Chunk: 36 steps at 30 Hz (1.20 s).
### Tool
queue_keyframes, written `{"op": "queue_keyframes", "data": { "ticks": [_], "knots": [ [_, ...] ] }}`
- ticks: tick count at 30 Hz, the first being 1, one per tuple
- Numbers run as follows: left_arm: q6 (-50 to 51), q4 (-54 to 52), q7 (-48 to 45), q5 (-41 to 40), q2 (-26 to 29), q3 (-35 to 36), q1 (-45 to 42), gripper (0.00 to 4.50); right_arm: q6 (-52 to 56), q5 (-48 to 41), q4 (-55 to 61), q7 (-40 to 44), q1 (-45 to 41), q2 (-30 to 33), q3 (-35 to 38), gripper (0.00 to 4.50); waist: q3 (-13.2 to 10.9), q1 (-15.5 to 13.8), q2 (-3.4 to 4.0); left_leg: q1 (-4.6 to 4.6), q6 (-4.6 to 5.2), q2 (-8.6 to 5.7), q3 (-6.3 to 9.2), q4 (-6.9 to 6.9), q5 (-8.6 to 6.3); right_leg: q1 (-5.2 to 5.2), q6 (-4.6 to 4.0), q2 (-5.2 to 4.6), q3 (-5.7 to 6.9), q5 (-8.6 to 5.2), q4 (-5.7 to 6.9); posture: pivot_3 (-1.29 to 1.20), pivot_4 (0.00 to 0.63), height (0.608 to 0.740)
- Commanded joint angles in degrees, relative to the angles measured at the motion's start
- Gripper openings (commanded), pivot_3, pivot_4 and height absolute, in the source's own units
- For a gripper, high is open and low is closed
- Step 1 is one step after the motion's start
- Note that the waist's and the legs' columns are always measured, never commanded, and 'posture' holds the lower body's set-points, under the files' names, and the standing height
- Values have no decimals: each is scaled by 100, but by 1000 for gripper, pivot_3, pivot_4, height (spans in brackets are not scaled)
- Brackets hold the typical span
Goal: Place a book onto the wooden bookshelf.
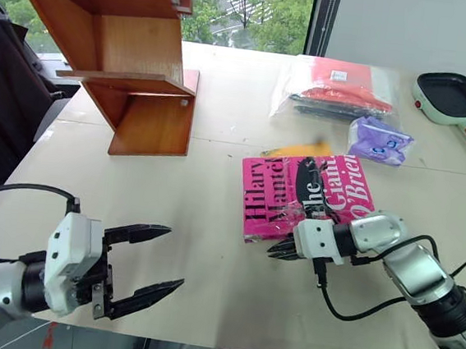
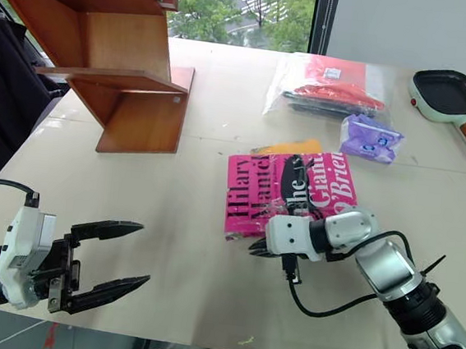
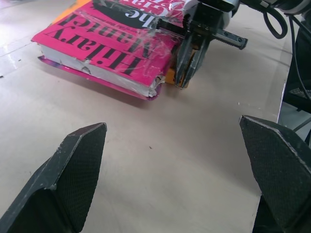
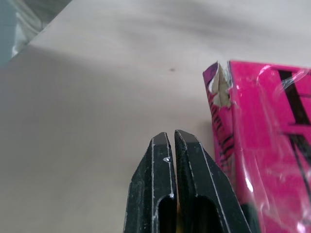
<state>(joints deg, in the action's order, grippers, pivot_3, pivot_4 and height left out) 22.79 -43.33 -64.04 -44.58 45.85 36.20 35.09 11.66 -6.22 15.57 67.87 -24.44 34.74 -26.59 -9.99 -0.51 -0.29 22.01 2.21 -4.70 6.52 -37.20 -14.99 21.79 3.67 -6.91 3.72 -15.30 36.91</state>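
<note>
From the head camera we read "Hilary Mantel" and "The Giant, O'Brien" on the pink book (image 1: 301,196), which lies flat on the table (image 1: 209,255), right of centre. An orange-yellow book (image 1: 301,149) peeks out from under its far edge. The wooden bookshelf (image 1: 136,66) stands at the far left, well apart from the book. Far right we see a plastic bag of red items (image 1: 336,89), a purple packet (image 1: 378,140) and a small pan with a brown handle (image 1: 459,101). The right gripper (image 1: 281,248) sits at the book's near edge with its 2 fingers pressed together, holding nothing. The left gripper (image 1: 146,263) hovers at the near left, spread wide and empty.

From the left wrist we see the book's white page edges and the upside-down "Hilary Mantel", with the right gripper at its corner.

From the right wrist, the closed fingers (image 4: 163,189) lie just beside the book's torn corner.
</note>
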Motion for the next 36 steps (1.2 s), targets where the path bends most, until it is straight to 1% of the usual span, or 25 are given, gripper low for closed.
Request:
{"op": "queue_keyframes", "data": {
  "ticks": [1,3,8,13,15,18,21,23,26,28,31,33,36],
  "knots": [
    [-106,-70,-25,35,-6,80,-13,4500,151,285,-91,-422,-509,-323,70,18,0,5,1,-1,-1,0,0,0,0,1,-1,1,-1,1,4,0,150,740],
    [-109,-63,-11,62,-10,54,-40,4500,280,358,-105,-523,-620,-439,35,18,0,-21,0,-3,-1,0,1,0,0,1,-2,9,0,1,7,0,150,740],
    [-104,3,-24,101,14,36,-113,4500,506,941,-95,-920,-846,-591,-147,18,1,-22,-1,3,-3,-5,3,0,0,9,-1,12,-10,1,5,0,150,740],
    [-90,44,-41,143,23,11,-182,4500,769,1093,-134,-1142,-955,-767,-92,18,0,-5,-1,1,-6,-2,4,1,0,10,-1,18,-12,1,8,0,150,740],
    [-84,38,-35,148,11,-2,-193,4500,893,983,-75,-1144,-959,-812,-9,18,0,-9,0,-1,-7,-1,4,1,0,12,-2,19,-12,1,10,0,150,740],
    [-75,31,-18,143,6,-21,-212,4500,1336,535,212,-1067,-1002,-897,288,18,0,-10,0,0,-7,-1,3,1,0,12,-2,19,-14,1,9,0,150,740],
    [-68,45,1,124,9,-32,-260,4500,2038,-134,465,-1067,-1239,-999,860,18,-1,-9,2,2,-7,-1,4,1,-1,12,-2,18,-14,1,9,0,150,740],
    [-62,70,0,124,19,-46,-298,4500,2348,-390,354,-1195,-1541,-1037,1223,18,-3,0,4,2,-7,-1,3,1,-1,12,-3,18,-15,2,10,0,150,740],
    [-58,99,1,146,30,-140,-396,4500,2088,-293,-629,-1535,-2149,-888,1756,18,-3,1,5,-1,-7,-1,4,1,-1,15,-3,20,-15,2,11,0,150,740],
    [-63,129,9,164,41,-221,-479,4500,1762,-96,-1326,-1745,-2370,-774,1851,18,1,-19,-1,-1,-7,-2,1,1,-1,14,-4,21,-17,3,12,0,150,740],
    [-72,172,48,191,53,-376,-644,4500,439,426,-3195,-1982,-2710,-452,1841,18,1,-13,-1,-2,-7,-6,1,2,-1,13,-4,24,-28,3,10,0,150,740],
    [-77,187,57,194,52,-414,-705,4500,17,310,-4278,-1845,-2940,-412,2026,18,-2,-7,2,-3,-7,-7,-7,1,0,13,-3,26,-40,3,12,0,150,740],
    [-54,204,105,151,28,-394,-791,4500,-1024,637,-6188,-1777,-3394,-206,1912,18,-5,91,6,-1,-7,-6,-19,4,1,14,-3,26,-50,4,11,0,150,740]
  ]
}}
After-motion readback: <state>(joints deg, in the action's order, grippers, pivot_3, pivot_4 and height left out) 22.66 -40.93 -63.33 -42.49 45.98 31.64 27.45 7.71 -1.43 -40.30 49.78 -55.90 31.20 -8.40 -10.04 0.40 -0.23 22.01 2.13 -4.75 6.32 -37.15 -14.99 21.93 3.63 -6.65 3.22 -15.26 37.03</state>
